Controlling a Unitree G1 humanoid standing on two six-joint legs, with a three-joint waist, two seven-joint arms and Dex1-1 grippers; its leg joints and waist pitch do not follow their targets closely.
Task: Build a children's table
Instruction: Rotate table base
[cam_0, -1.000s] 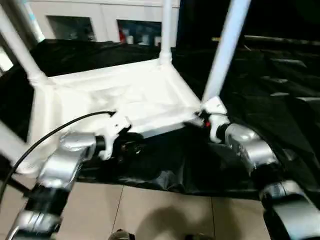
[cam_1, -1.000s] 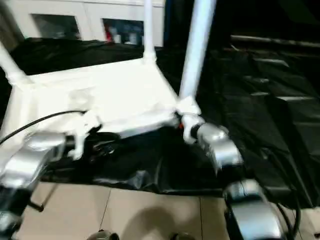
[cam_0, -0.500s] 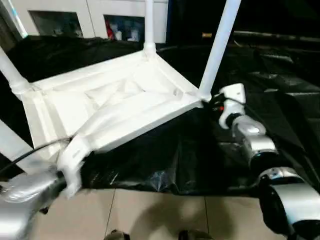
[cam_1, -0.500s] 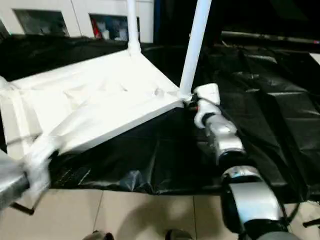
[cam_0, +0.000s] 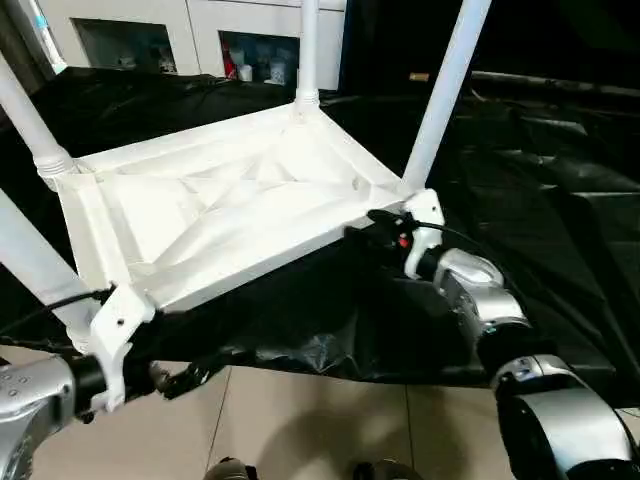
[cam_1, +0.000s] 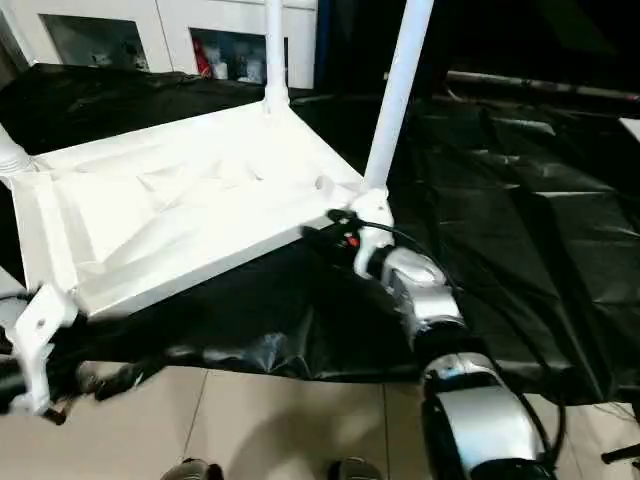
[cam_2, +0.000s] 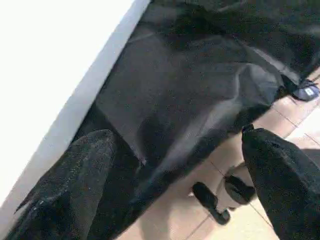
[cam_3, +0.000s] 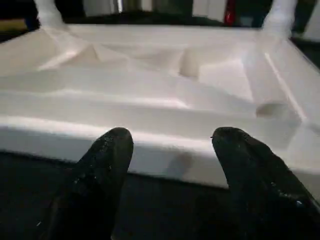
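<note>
1. The left gripper (cam_0: 175, 378) sits at the near left, low over the front edge of the black sheet (cam_0: 330, 320) where it meets the tiled floor (cam_0: 300, 420). Its two black fingers (cam_2: 65, 190) are spread wide with nothing between them, just off the near-left edge of the table top (cam_0: 220, 210).
2. The children's table lies upside down on the black sheet, ribbed underside facing up, and takes up the left and middle of the scene.
3. Four white legs stand up from its corner sockets: the near-left leg (cam_0: 35, 270), the far-left leg (cam_0: 25, 110), the far leg (cam_0: 307, 50) and the right leg (cam_0: 445, 90).
4. The right gripper (cam_0: 375, 228) is at the table top's near-right corner, just beside the foot of the right leg. Its fingers (cam_3: 100, 170) stand apart, pointing at the rim of the top (cam_3: 150, 150) from just outside it; they grip nothing.
5. White cabinets (cam_0: 200, 30) run along the far side, behind the sheet.
</note>
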